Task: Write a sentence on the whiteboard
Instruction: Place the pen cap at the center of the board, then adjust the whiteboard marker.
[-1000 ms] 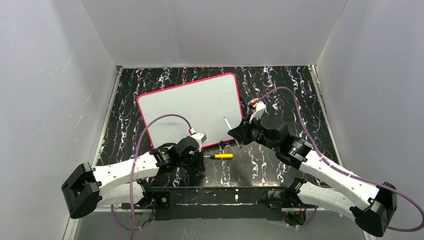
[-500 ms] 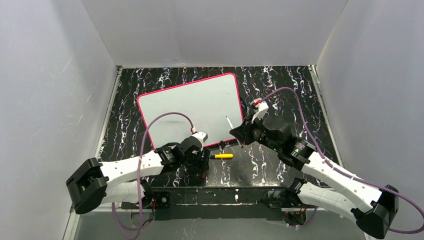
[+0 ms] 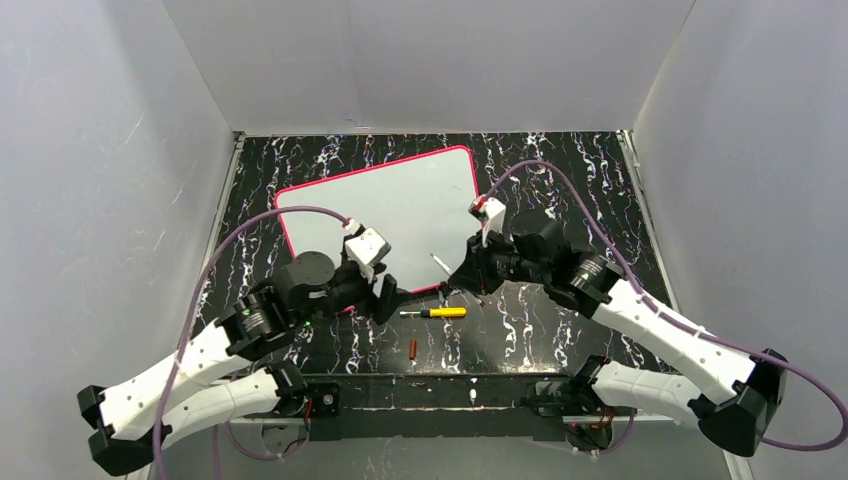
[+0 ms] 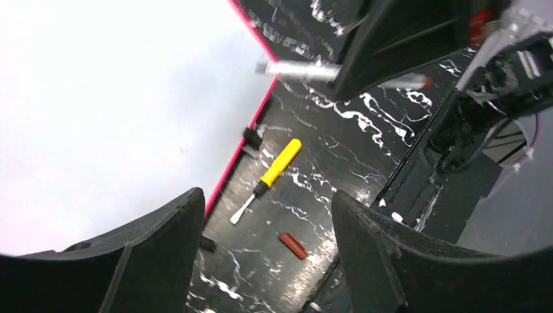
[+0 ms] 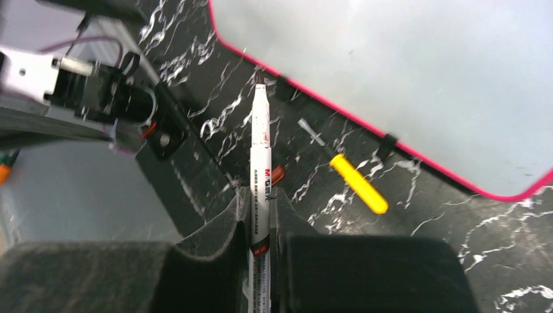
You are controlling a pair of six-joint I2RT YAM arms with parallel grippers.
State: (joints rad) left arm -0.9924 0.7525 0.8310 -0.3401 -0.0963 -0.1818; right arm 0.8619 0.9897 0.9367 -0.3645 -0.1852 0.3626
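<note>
From above, the whiteboard lies flat on the marbled table, with the left gripper and right gripper at its near edge. Left wrist: the left jaws stand apart, gripping nothing, above a yellow screwdriver and a red cap. Right wrist: the right jaws clamp a white marker, its tip pointing toward the board's rim.

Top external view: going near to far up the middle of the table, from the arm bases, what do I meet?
small red-brown cylinder → yellow screwdriver → whiteboard
</note>
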